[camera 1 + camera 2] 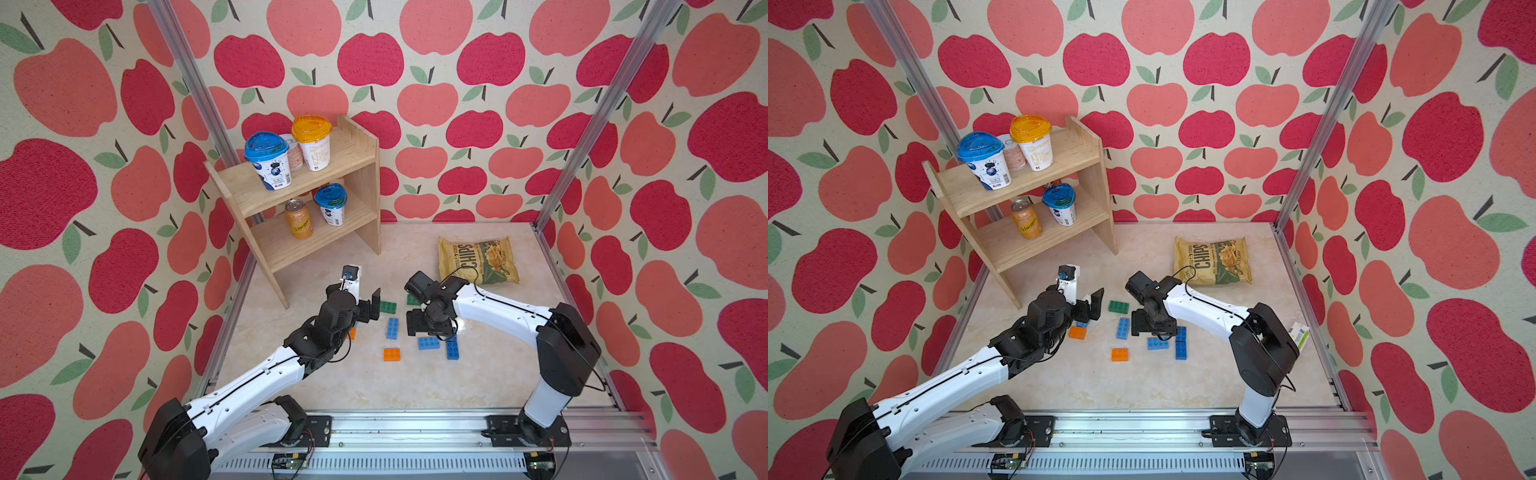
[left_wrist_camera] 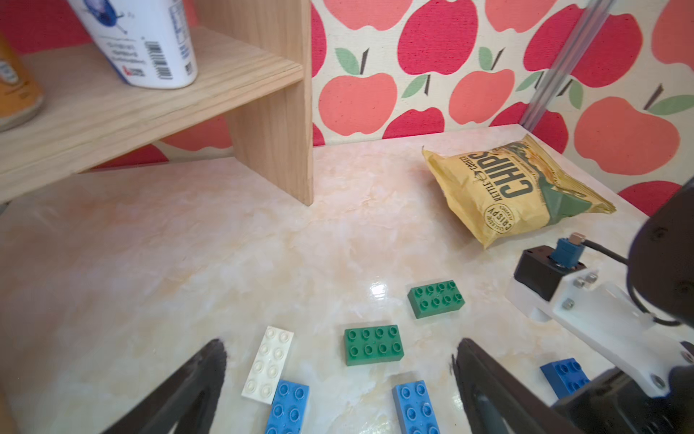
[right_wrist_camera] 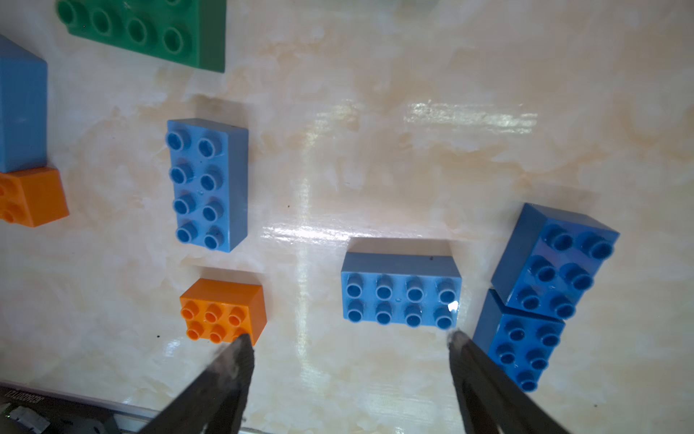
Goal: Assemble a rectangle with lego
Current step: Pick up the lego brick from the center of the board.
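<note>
Loose lego bricks lie on the marble table between my arms. In both top views I see a green brick [image 1: 387, 306], two light blue bricks [image 1: 392, 328] [image 1: 428, 343], a dark blue pair [image 1: 452, 348] and an orange brick [image 1: 391, 354]. Another orange brick [image 1: 1077, 332] sits under my left wrist. The left gripper [image 2: 338, 351] hovers open and empty; ahead of it lie a white brick [image 2: 267, 366], three blue bricks [image 2: 287, 407] and two green bricks [image 2: 373, 345] [image 2: 435, 298]. The right gripper [image 3: 349, 340] points down, open and empty, just above the table beside a light blue brick [image 3: 401, 291].
A wooden shelf [image 1: 353, 166] with cups and a can stands at the back left. A chips bag [image 1: 478, 259] lies at the back right. A small green-and-white carton [image 1: 1299, 334] sits behind the right arm. Aluminium posts and patterned walls enclose the table.
</note>
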Available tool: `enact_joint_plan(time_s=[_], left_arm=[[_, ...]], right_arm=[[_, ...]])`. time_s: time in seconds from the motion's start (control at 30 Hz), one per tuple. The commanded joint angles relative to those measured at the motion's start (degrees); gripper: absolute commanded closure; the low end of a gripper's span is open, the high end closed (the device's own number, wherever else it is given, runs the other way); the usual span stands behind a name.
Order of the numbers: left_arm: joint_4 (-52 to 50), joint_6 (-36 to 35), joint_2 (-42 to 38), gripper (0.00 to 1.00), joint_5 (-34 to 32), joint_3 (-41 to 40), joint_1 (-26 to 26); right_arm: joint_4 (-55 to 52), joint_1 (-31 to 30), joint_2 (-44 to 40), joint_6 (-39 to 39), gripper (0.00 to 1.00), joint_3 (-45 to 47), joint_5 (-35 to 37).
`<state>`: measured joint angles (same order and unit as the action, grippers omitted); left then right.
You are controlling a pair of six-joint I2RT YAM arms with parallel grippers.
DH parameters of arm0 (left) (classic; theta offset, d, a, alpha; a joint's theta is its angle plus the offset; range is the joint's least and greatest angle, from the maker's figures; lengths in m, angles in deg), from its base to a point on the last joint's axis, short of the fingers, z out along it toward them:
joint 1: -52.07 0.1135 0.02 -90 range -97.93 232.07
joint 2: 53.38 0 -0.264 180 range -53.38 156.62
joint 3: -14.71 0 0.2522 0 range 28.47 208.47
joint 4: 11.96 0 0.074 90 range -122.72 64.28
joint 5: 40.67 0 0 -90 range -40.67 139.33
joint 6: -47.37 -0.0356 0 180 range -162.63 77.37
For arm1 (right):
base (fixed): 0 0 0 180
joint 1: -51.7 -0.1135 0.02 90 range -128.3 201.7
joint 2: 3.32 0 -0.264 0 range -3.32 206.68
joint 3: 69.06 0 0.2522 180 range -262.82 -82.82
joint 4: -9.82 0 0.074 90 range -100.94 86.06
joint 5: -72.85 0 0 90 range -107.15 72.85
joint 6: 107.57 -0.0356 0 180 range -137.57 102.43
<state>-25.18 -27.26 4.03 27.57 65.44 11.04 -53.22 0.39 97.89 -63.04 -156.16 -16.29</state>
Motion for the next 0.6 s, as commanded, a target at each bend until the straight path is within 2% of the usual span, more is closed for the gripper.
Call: enact_joint_plan(time_s=[0.0,0.57], left_arm=[[-9.5,8.2,0.4,0.03,-5.1,1.9,1.6],[-11.1,8.8,1.9,0.03,-2.5,2.5,4.5]], right_arm=[[-3.1,0.5,1.7,0.6,0.15,-1.3,-1.0],[-1.4,2.1,7.1,0.4,0.11,-0.3,-1.2]])
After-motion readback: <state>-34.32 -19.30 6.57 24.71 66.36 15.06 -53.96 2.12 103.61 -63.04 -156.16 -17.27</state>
